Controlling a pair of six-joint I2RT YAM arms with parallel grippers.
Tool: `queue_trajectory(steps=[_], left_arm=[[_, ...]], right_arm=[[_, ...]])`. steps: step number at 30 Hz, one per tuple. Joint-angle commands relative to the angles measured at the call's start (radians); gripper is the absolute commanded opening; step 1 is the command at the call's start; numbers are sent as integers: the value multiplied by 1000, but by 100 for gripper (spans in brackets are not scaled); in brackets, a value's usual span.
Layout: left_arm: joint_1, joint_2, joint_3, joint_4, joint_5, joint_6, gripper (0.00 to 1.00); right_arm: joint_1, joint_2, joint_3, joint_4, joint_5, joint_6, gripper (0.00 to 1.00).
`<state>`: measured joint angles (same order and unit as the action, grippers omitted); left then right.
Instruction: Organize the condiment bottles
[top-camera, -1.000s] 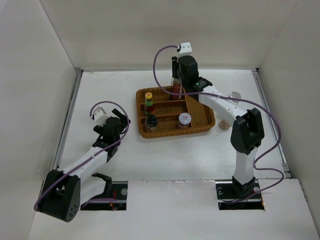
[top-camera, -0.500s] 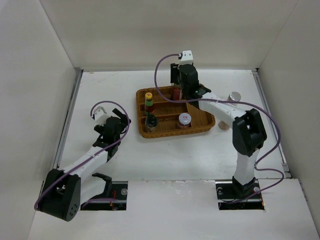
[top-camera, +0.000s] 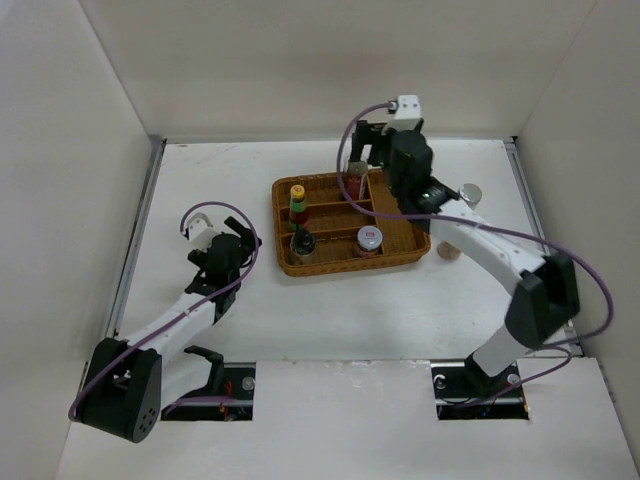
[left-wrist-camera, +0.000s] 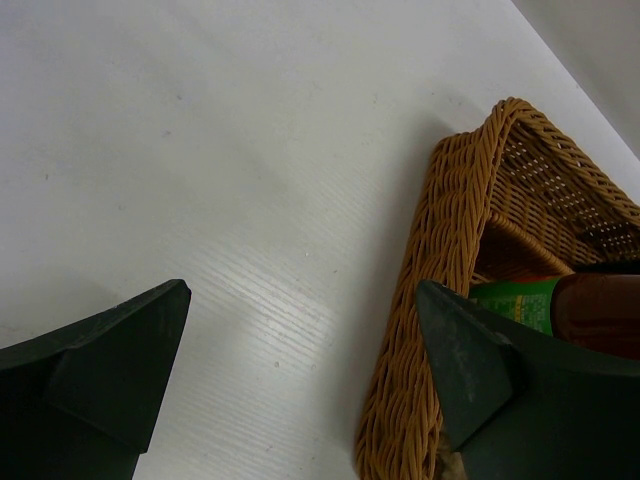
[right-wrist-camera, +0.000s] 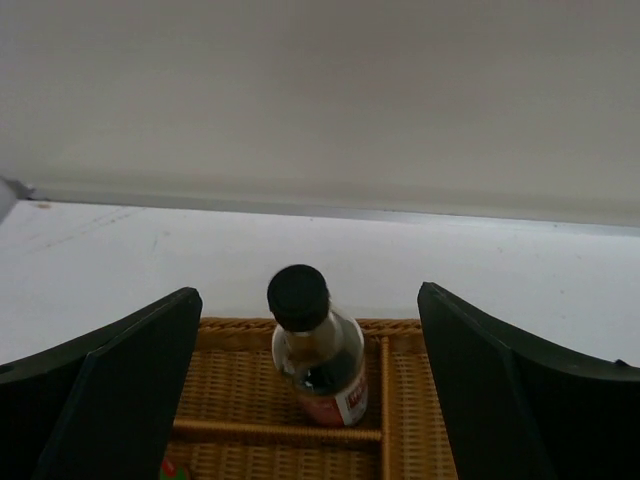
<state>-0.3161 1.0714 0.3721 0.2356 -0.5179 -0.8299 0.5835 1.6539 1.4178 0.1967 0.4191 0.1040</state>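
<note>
No lettering on the dark bottle (right-wrist-camera: 314, 358) can be read.

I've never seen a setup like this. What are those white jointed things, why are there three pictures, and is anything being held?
Those are robot arms, a left arm and a right arm, bolted to a table; each ends in a two-fingered pincer. The wide picture looks down from above. The other two come from cameras on each wrist, so the dark wedges at their edges are the pincer's own fingers. A wicker tray with compartments holds a black-capped bottle, a yellow-capped bottle, a small dark bottle and a silver-capped jar. A silver-capped shaker stands on the table beside the tray. The left pincer is open beside the tray; the right pincer is open, facing the black-capped bottle. Nothing is held.
</note>
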Motion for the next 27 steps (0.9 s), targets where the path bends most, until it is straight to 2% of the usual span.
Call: queue_trajectory(steps=[1,6,8,11,16,21,27], left_arm=[[7,-24,-15,37,12,-6,100],[12,-18,-19,39,21,-8,100],[13,-7,-19,45,24,-9,100],[13,16,-18,59,30,-9,100],[12,2,-21,62,59,-9,100],[15,-10,-27,68,74,-12,100],[18,10,-27,79,81,-12,100]], right_arm=[[-59,-208,-152,78,17,97,96],[-280,-376,-431,18,162,236,96],[-372,-396,-476,-40,227,243,99],[-457,-388,-484,-120,186,234,100],[-489,-301,-459,-180,121,227,100],[-504,-231,-454,-171,52,232,100],[-509,-163,-425,-137,41,227,99]])
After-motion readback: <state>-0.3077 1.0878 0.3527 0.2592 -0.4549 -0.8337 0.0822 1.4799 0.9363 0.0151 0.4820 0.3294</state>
